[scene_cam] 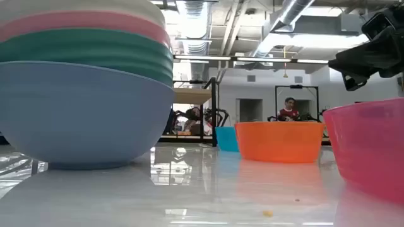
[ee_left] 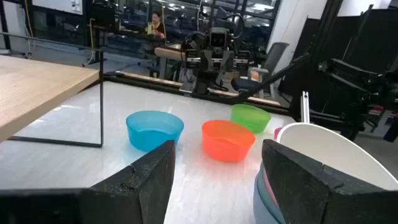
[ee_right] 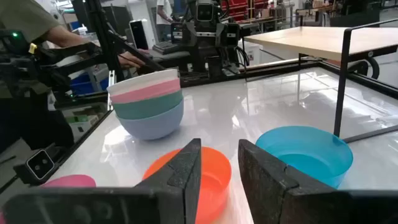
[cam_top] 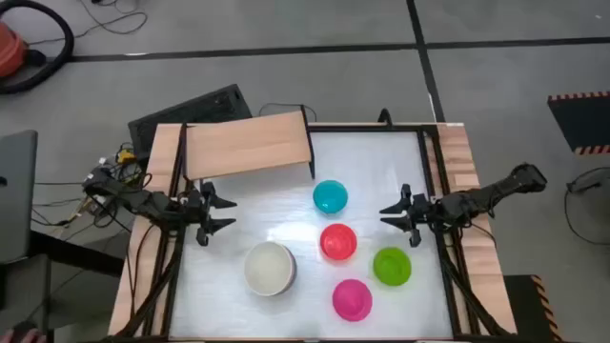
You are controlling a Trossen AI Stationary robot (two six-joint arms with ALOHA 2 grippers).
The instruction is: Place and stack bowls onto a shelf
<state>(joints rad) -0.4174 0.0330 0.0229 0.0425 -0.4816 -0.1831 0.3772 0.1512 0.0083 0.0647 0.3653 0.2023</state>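
A stack of larger bowls [cam_top: 270,268], white on top of pale pink, dark green and light blue [scene_cam: 82,94], stands on the table near its near-left part. The cyan bowl [cam_top: 330,196], red bowl [cam_top: 337,241], lime green bowl [cam_top: 392,266] and magenta bowl [cam_top: 352,298] each sit singly on the tabletop. The light-wood shelf [cam_top: 248,143] stands on black legs at the far left, with nothing on it. My left gripper [cam_top: 233,213] is open above the table, left of the bowls. My right gripper [cam_top: 386,217] is open, right of the red bowl.
Wooden side rails [cam_top: 464,171] run along the table's left and right edges. The shelf's thin black leg [ee_left: 101,109] stands close to the cyan bowl [ee_left: 153,129]. Bare tabletop lies under the shelf, and the cyan and red bowls are between the grippers [cam_top: 276,214]. A person [ee_right: 37,25] is beyond the table.
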